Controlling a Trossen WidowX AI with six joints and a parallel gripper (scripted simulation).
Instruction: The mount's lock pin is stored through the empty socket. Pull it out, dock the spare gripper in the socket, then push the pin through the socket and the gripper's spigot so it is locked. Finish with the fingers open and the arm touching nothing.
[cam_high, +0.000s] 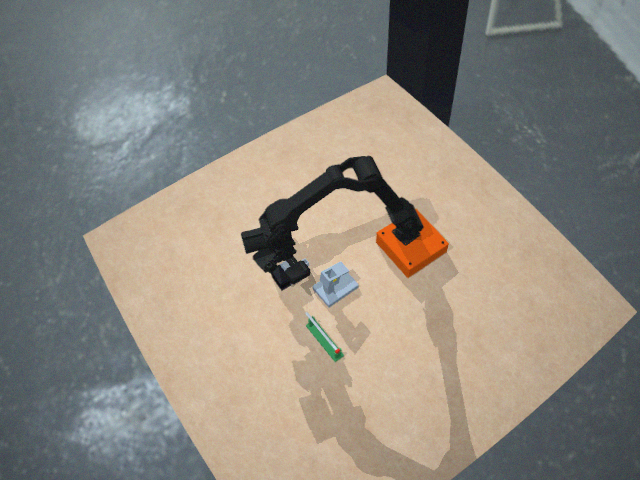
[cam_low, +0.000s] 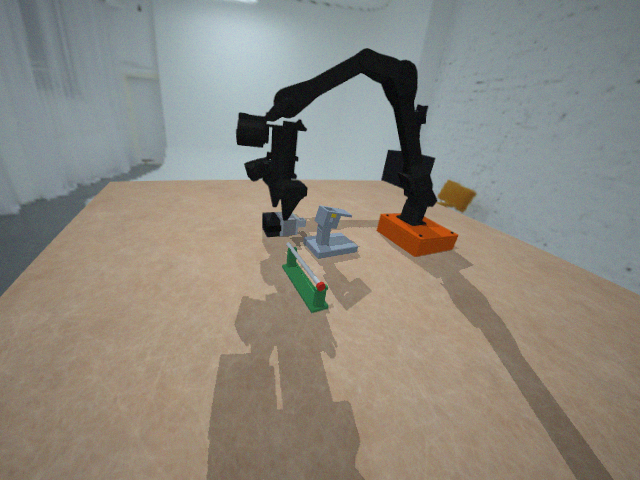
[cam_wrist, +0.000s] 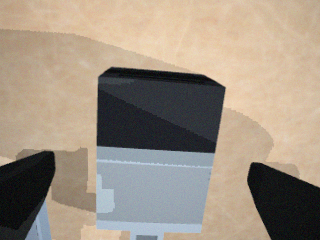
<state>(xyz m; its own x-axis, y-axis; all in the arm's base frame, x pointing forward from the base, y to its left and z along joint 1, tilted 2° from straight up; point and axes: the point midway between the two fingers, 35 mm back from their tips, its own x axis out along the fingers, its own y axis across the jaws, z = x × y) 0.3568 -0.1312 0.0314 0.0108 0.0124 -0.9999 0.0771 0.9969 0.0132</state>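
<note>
The spare gripper (cam_low: 289, 226) (cam_wrist: 152, 192), a grey block with a black end, lies on the table beside the mount. Its narrow spigot (cam_low: 301, 222) (cam_wrist: 146, 236) points toward the mount's side. My gripper (cam_wrist: 154, 167) is open and empty, low over the spare gripper, with one finger at each side and visible gaps in the wrist view. The grey-blue mount (cam_high: 348, 286) (cam_low: 336, 246) stands upright; its raised socket (cam_high: 329, 275) (cam_low: 324, 212) has no pin through it. The white pin (cam_high: 322, 331) (cam_low: 303, 264) with a red head rests lengthwise on the green rack (cam_high: 320, 339) (cam_low: 298, 281).
The orange arm base (cam_high: 429, 248) (cam_low: 434, 241) stands beyond the mount, on the right. The mount's edge shows at the wrist view's lower left, behind one finger. The green rack is on the near side of the mount in the exterior view.
</note>
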